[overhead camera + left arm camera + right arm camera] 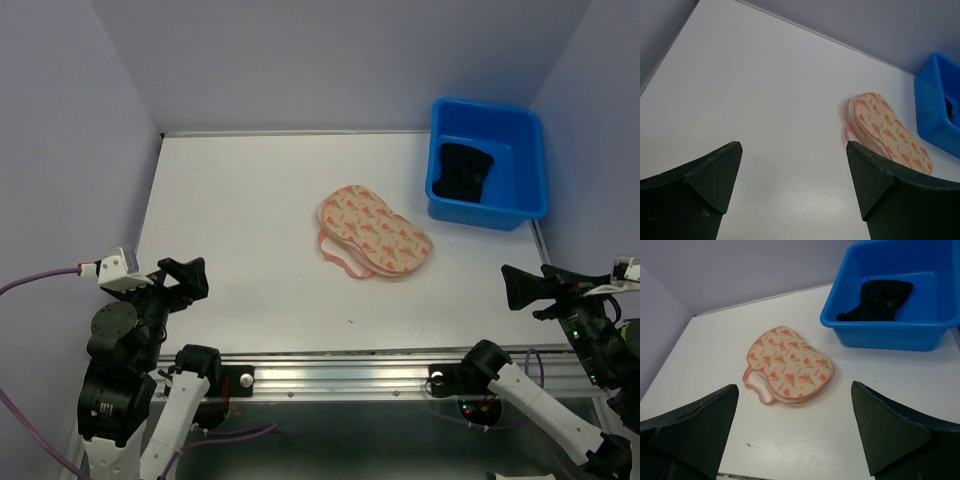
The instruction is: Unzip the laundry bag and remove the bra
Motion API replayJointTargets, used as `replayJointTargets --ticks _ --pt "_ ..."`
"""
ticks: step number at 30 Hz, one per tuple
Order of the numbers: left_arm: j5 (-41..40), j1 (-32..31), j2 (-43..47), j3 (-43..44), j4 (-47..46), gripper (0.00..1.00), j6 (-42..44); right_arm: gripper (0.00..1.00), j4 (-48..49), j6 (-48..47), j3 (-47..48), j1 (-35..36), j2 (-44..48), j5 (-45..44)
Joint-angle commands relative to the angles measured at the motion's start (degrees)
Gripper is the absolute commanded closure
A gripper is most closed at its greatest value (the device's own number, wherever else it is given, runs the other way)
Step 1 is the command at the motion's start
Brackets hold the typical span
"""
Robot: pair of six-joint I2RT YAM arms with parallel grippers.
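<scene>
Jaws apart, laundry bag (375, 233) lying diagonally

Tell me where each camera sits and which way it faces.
Top external: above, behind the arms, looking down on the white table; left gripper and right gripper at bottom.
Left wrist: near left, facing far-right at cream orange-printed fabric case; own fingers show.
Right wrist: near right, facing far-left at blue plastic tub holding black fabric garment; own fingers show.
Both wrists share case and tub.
</scene>
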State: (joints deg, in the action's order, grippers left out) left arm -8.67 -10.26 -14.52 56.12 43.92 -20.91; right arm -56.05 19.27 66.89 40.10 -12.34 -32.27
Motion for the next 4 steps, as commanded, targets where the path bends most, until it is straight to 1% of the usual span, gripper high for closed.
replayJointTargets --ticks 1,4 --pt "-0.2 -0.4 0.0 0.2 -1.2 0.02 -0.5 0.00 3.3 -0.1 -0.8 -0.2 -1.7 1.3" --pt "0.6 -0.4 -0.2 -0.1 -1.6 0.02 -0.5 0.00 3.9 -0.1 -1.3 -0.2 -2.4 2.0"
